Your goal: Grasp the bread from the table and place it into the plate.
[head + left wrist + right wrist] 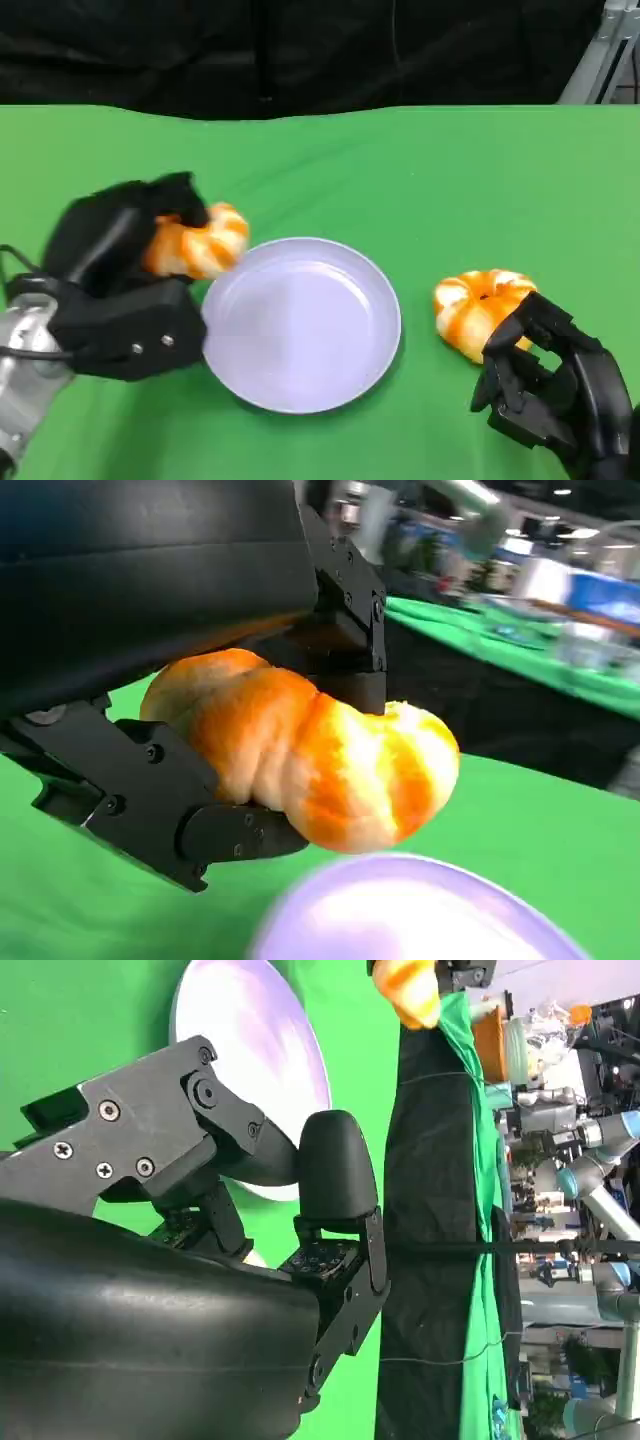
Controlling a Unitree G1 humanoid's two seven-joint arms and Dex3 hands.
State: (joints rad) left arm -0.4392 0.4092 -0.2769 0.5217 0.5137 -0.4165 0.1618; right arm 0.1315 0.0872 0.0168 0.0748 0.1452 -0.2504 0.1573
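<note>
Bread was what I had in the left robot hand (125, 285): a twisted orange-and-white bun (197, 242) gripped between the black fingers and raised clear of the green table (450, 170). From my head view that held bun hung just at the far left edge of the pale lilac plate (300, 322), its free end poking out toward the plate's rim. My left wrist view confirmed the grip: fingers (340, 600) pressed on the bun (320, 755) from one side and a black finger link (150, 790) cradled it from the other, with the blurred plate (420, 910) close beneath it. A second bun (478, 308) of the same colouring lay on the table to the right of the plate, near it but not touching. My right robot hand (545, 385) sat at the near side of that second bun, fingers curled toward it and seemingly just at its edge; I could not tell whether they touched it or had any hold on it. In the right wrist view the fingers (335, 1175) of that robot hand stood bent over the green cloth, the plate (250, 1050) lay beyond them, and the held bun (412, 990) showed as a small orange shape past the plate's far side.
</note>
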